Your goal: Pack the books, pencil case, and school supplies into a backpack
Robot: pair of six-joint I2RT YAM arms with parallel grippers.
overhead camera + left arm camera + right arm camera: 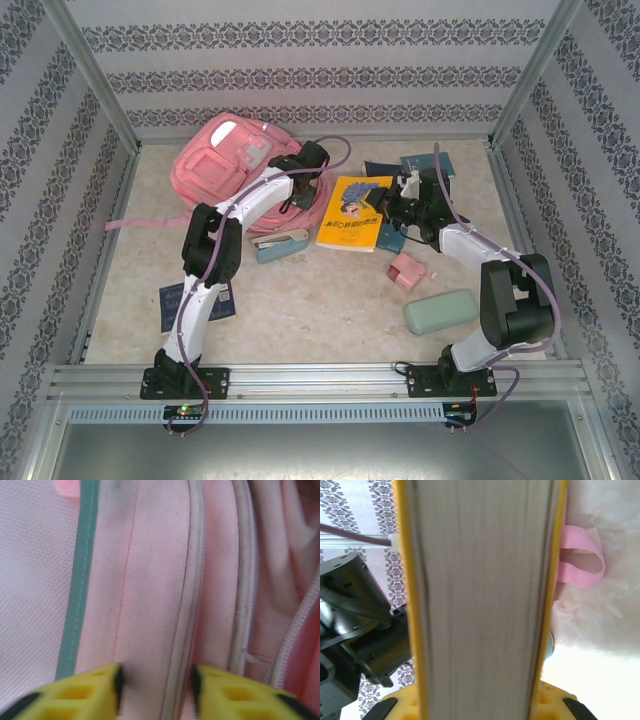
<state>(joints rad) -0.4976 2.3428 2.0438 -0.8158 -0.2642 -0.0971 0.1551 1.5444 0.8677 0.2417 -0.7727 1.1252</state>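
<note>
The pink backpack (232,160) lies at the back left, and its pink fabric, white piping and zipper (150,580) are close under the left wrist camera. My left gripper (305,160) (157,690) is pressed on it, jaws partly apart, straddling a strip of fabric and piping. My right gripper (393,212) (479,705) is shut on the yellow book (350,213), whose page edge (480,600) stands between the jaws. Navy books (383,170) and a teal book (430,163) lie behind it. A green pencil case (440,312) and a pink boxy thing (407,270) lie at the right front.
A teal stapler (281,243) lies between the backpack and the yellow book. Another navy book (200,300) lies beside the left arm. A pink strap (125,222) (580,562) trails off the backpack. Patterned walls and metal posts close the table in.
</note>
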